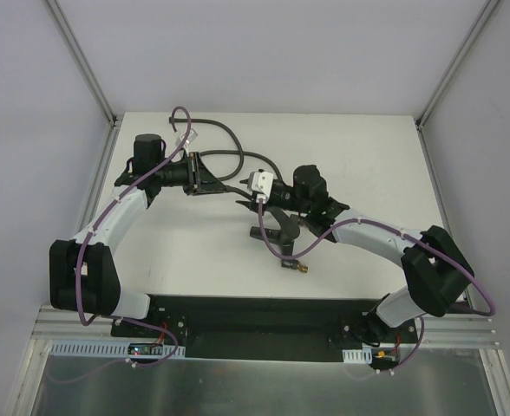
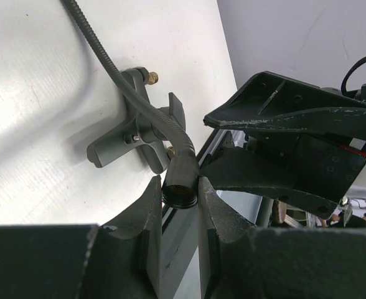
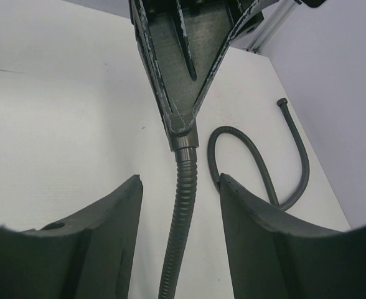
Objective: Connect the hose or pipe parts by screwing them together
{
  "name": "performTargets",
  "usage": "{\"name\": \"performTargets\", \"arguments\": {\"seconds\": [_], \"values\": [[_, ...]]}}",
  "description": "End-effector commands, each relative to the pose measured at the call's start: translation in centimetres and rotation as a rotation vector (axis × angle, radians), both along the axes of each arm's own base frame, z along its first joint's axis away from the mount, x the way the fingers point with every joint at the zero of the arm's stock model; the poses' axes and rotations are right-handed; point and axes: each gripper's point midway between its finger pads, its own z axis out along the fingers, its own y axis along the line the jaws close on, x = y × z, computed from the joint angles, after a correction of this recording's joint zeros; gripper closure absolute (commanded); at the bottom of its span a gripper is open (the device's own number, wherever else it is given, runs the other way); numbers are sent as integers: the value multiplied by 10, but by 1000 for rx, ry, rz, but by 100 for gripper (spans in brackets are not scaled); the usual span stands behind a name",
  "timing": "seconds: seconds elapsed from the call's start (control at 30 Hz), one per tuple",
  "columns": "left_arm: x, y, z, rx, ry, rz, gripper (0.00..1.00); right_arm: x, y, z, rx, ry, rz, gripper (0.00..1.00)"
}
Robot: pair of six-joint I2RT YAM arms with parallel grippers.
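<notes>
Currently left gripper (image 2: 180, 187) clamped on end of hose (image 2: 108, 65); forked fitting (image 2: 124, 140) on table (image 2: 33, 93) just beyond; right gripper (image 3: 180, 179) jaws apart, straddling hose lengthwise.

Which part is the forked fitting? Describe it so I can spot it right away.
On the white table, look just toward the arm bases from the right hand. The forked fitting lies flat there: short, branched, dark grey with brass tips, unlike the long ribbed hose gripped by the left hand.

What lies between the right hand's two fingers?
The hose runs through the open right hand, touching neither side; the right wrist view shows it.
</notes>
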Motion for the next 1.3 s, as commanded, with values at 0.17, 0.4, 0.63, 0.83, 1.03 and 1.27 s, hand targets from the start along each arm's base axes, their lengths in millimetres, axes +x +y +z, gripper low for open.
{"name": "performTargets", "arguments": {"seconds": [0.17,0.4,0.63,0.83,1.03,1.27], "values": [[-7,-1,15,-31,-51,-36,100,-7,15,46,121,-49,87,45],[-9,-2,19,-40,-57,-49,100,-5,23,50,140,-37,117,48],[-11,-3,25,-48,-67,-59,100,-2,30,45,137,-16,131,49],[-12,-5,24,-49,-67,-66,100,0,33,45,147,-6,132,52],[-11,-5,23,-48,-64,-65,100,1,35,42,146,-2,133,56],[-11,-6,25,-50,-64,-67,100,2,35,40,143,2,133,60]]}}
